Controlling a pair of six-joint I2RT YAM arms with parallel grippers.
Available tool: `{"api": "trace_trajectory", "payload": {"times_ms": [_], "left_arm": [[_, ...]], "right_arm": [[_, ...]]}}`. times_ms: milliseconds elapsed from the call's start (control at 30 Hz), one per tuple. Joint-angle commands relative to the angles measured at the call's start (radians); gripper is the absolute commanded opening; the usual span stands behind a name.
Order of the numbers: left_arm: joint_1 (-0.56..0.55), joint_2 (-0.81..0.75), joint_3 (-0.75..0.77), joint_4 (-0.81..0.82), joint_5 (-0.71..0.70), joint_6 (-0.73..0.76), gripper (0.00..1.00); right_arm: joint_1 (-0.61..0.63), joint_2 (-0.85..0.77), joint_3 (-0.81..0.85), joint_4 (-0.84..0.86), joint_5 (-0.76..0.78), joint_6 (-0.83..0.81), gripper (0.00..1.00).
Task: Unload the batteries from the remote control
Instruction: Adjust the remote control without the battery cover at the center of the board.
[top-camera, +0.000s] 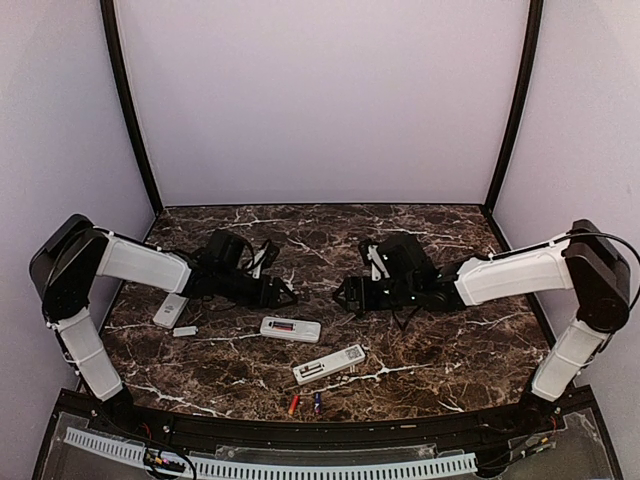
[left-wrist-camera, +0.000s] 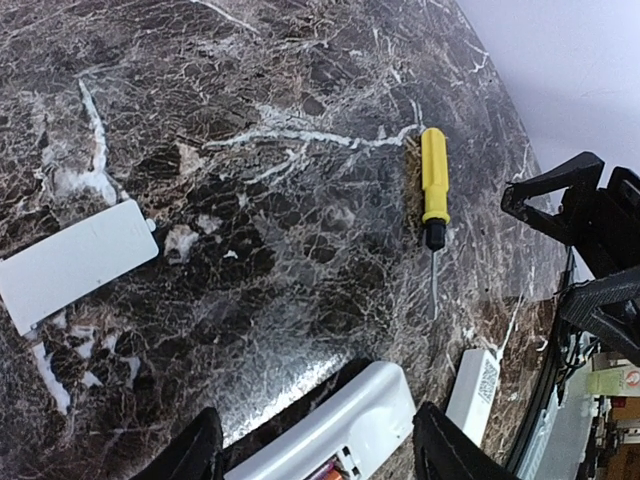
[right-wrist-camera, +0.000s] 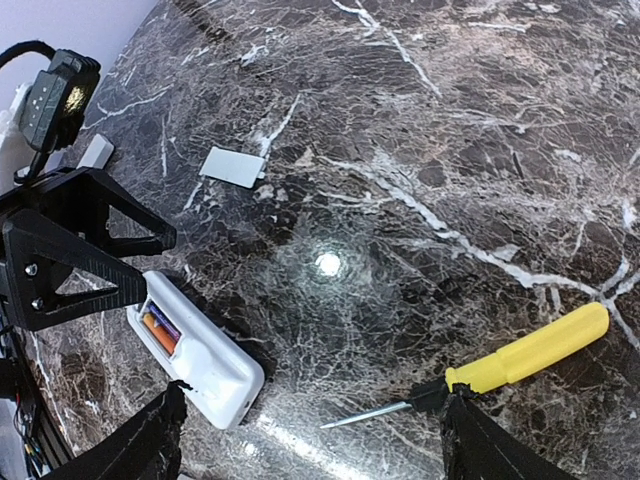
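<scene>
Both arms low w/ left gripper (top-camera: 287, 296) facing right gripper (top-camera: 344, 296).

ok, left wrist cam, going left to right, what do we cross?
white cover plate → open remote → yellow screwdriver → right pincer

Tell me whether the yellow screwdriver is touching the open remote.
Apart. The right wrist view shows a strip of bare table between the metal tip of the screwdriver and the rounded end of the remote.
</scene>
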Motion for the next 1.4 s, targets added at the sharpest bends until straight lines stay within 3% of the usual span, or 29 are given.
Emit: {"api": "trace_trajectory", "payload": {"times_ms": [0, 533, 800, 1267, 1367], "left_arm": [[-0.024, 0.032, 0.042, -0.102, -0.045, 0.07, 0.64], [-0.068, -0.06, -0.049, -0.228, -0.054, 0.068, 0.64], [-0.101, -0.138, -0.114, -0.192, 0.008, 0.014, 0.64], [-0.135, -0.135, -0.143, -0.072, 0.039, -0.066, 0.65], [-0.142, -0.13, -0.136, -0.074, 0.04, -0.075, 0.65]], "right_arm": [[-0.014, -0.025, -0.029, 0.041, 0.006, 0.033, 0.86], [-0.016, -0.054, -0.039, 0.001, 0.045, 0.071, 0.83], [-0.016, -0.049, -0.024, -0.029, 0.055, 0.084, 0.81], [-0.025, -0.015, 0.009, -0.132, 0.117, 0.143, 0.8], [-0.037, -0.004, 0.018, -0.145, 0.107, 0.157, 0.75]]}}
